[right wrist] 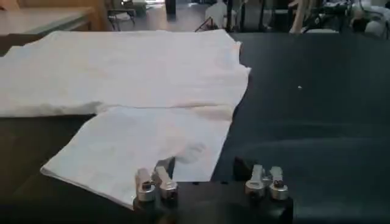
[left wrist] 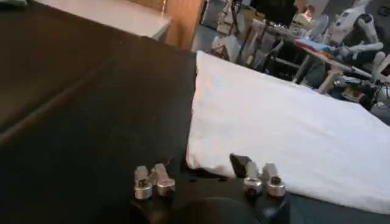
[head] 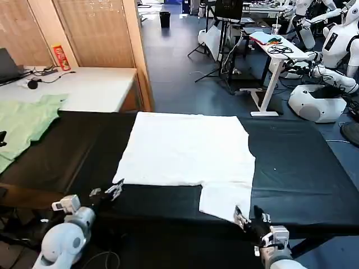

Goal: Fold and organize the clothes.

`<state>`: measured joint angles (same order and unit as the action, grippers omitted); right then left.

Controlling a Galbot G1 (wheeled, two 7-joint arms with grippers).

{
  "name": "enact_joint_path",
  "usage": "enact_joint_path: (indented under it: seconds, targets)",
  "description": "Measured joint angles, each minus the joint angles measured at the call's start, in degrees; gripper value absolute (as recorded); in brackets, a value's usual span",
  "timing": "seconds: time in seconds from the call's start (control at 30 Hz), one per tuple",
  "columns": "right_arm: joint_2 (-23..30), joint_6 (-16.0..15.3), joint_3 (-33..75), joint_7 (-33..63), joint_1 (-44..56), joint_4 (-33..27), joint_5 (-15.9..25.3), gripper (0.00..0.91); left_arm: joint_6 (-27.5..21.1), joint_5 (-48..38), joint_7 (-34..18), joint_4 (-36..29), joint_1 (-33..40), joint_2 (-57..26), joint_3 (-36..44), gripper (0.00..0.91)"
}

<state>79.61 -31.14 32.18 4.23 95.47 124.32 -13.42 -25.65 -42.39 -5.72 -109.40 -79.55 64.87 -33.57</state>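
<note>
No words, brand names, numbers or signs can be read anywhere here. The white T-shirt (head: 188, 148) lying on the black tabletop (head: 291, 162) shows only plain cloth, with no print on the side that faces up. The red and yellow can (head: 60, 57) on the pale counter beyond the T-shirt carries some kind of label, but it is too small to make out

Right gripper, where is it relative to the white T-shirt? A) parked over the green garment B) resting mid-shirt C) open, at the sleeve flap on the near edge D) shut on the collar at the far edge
C: the right gripper sits open at the near corner of the sleeve flap of the white T-shirt, fingers apart and not clamped on the cloth.
</note>
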Motion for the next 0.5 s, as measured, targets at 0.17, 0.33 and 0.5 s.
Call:
enact_joint_path:
  seconds: [0.17,0.33,0.5]
  targets:
    - [0.01,-0.53,0.60,2.04,1.24,1.48,-0.22,0.059,0.15,2.21,0.63,0.14,-0.50,0.38,0.13,0.000]
    - [-0.04,-1.69,1.79,3.82,4.04,5.39,-0.53,0.059,0.36,3.88,0.41,-1.26,-1.91,1.00,-0.70,0.000]
    - [-0.86,-1.15,3.31,3.14,7.59,9.61,-2.29,0.049,0.51,5.39,0.30,-5.44,-5.48,1.68,-2.48,0.000]
